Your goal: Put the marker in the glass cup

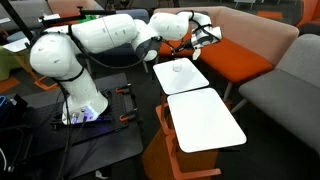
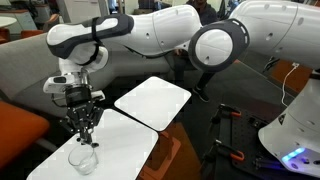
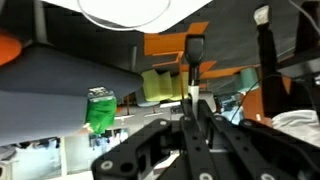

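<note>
The glass cup (image 2: 83, 158) is a faint clear outline standing on the near white tabletop (image 2: 125, 150). It also shows as a faint ring in an exterior view (image 1: 180, 68). My gripper (image 2: 84, 128) hangs tilted, directly above the cup. It also shows in an exterior view (image 1: 205, 36). In the wrist view the jaws (image 3: 192, 100) are shut on the marker (image 3: 193, 55), a thin dark stick that pokes out past the fingertips. The marker's tip sits just above the cup's rim (image 2: 85, 142).
A second white tabletop (image 2: 152, 102) adjoins the one with the cup. Grey and orange sofa cushions (image 1: 250, 50) surround the tables. The robot base stands on a dark cart (image 1: 80, 115) with cables. A green bag-like item (image 3: 100, 110) shows in the background.
</note>
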Tool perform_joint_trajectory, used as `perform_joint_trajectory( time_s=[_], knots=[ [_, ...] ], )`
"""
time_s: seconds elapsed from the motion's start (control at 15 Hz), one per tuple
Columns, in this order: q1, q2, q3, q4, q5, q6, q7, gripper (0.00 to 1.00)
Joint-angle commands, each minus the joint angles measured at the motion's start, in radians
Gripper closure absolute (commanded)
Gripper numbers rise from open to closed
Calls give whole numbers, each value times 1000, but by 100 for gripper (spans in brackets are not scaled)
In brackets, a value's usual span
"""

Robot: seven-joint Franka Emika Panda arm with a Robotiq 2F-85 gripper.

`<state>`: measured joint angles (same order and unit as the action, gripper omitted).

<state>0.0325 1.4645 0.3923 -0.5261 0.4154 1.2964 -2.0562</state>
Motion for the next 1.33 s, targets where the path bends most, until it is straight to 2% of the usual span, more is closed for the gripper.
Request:
perform_joint_trajectory(
  time_s=[0.0,0.2,0.47,1.27],
  knots=[
    [5,0,-10,-6,33,20,-138,97],
    [9,2,-14,-29,50,51,-215,97],
    [7,15,-12,-46,82,154,-290,97],
    [-24,35,-23,-132,126,203,-255,96]
  ],
)
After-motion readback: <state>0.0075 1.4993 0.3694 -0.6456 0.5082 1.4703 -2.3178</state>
